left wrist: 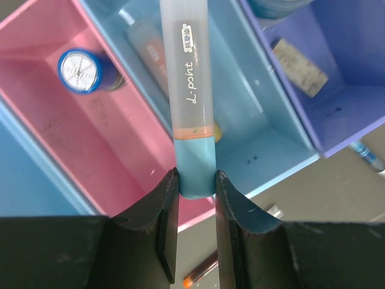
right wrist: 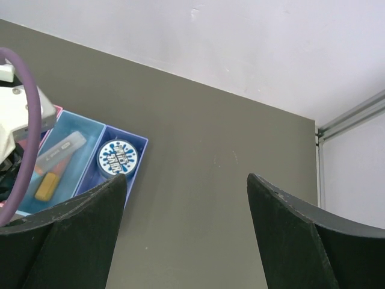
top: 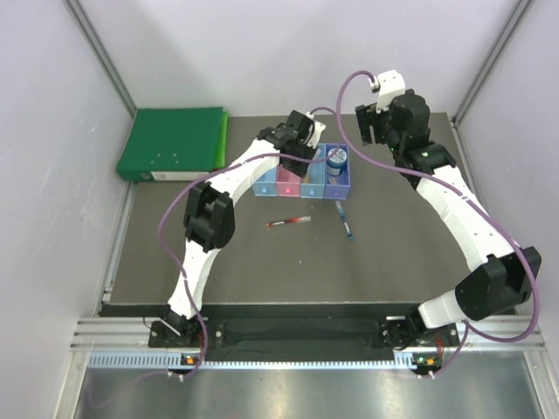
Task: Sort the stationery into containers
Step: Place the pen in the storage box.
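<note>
Left wrist view: my left gripper (left wrist: pixel 197 182) is clamped on the blue capped end of a frosted pen (left wrist: pixel 194 102), one jaw on each side of the cap. The pen hangs over the containers (top: pixel 265 185), its barrel crossing the wall between the pink bin (left wrist: pixel 36 78) and the middle light blue bin (left wrist: pixel 271 144).

Long axis: straight out from the jaws, up the frame in this view. The capped end is in the grip and the free end points away from me towards the bins. I can't tell how steeply it tilts, and in the top view the wrist hides it.

Handling, my guess: light, stiff plastic with a smooth round barrel, so it can swivel or slide between flat jaws. I hold it at the very end, so there's a long lever and any bump on a bin wall could pivot it. Mid-barrel would be a steadier hold. It isn't fragile.

Already in the bins:
- a blue-white bottle (left wrist: pixel 81 70) in the pink bin
- a marker (left wrist: pixel 147 54) in the light blue bin
- a pale block (left wrist: pixel 299 67) and a round lidded tub in the purple bin (left wrist: pixel 355 102)

Two are loose on the table (top: pixel 175 262): a red pen (top: pixel 288 223) and a blue and white pen (top: pixel 346 221).

The right gripper (right wrist: pixel 186 192) has its jaws spread wide with nothing between them, above the table just right of the purple bin.
</note>
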`<control>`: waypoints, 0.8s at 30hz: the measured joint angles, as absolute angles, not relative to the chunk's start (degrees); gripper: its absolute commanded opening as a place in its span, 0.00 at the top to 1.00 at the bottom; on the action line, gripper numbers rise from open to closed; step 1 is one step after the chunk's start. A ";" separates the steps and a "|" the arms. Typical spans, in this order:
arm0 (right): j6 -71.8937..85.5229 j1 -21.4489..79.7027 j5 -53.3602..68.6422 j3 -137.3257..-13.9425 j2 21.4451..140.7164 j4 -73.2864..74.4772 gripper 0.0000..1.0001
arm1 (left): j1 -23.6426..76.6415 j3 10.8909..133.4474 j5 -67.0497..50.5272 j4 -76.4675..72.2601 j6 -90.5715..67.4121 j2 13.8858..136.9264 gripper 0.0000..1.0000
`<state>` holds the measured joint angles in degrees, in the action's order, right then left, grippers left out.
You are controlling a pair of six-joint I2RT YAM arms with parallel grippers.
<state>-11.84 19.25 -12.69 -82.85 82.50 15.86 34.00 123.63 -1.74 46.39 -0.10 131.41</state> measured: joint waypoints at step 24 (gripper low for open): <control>-11.92 18.57 -12.67 -82.48 82.24 15.51 0.19 | 34.50 124.81 -5.15 41.12 -2.28 135.50 0.91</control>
<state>-11.92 18.57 -12.67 -82.48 82.24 15.51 34.50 124.81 -5.15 41.12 -2.28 135.50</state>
